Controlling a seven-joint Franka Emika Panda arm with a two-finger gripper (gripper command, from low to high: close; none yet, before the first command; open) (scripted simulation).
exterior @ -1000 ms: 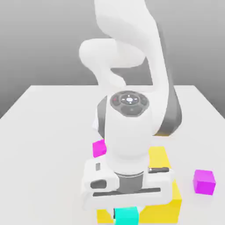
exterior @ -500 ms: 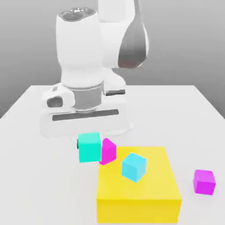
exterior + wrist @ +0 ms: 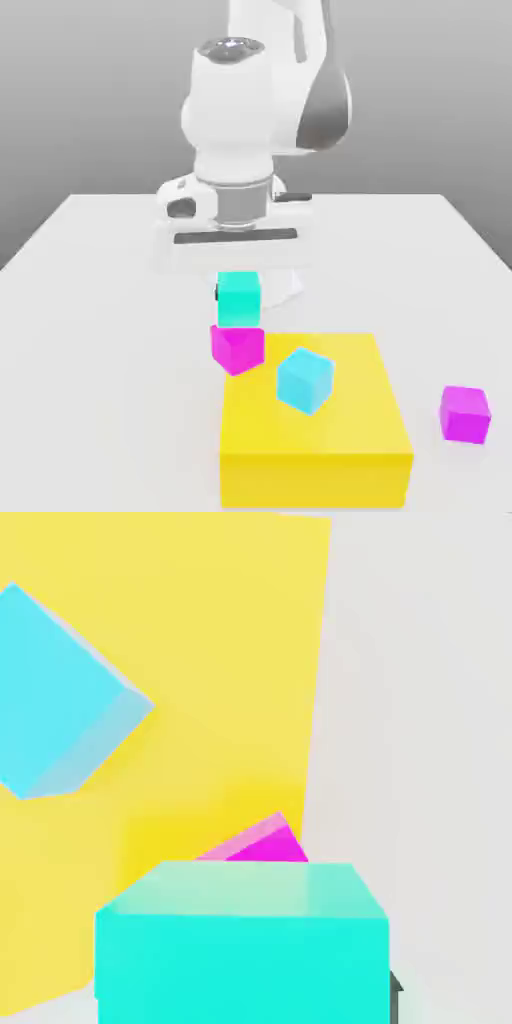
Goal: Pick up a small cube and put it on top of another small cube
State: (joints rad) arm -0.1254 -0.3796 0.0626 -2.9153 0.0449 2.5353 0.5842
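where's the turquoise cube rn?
In the exterior view, the turquoise cube is held in the gripper's jaws, just above the magenta cube, beside the yellow block.

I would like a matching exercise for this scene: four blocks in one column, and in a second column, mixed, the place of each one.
Things:
1. turquoise cube
2. magenta cube
3. sky-blue cube
4. purple cube

Places:
A. on top of the big yellow block
B. alone on the table, at the exterior view's right
C. in the gripper's jaws
D. beside the yellow block's corner, below the turquoise cube

Pairs: 1-C, 2-D, 3-A, 4-B
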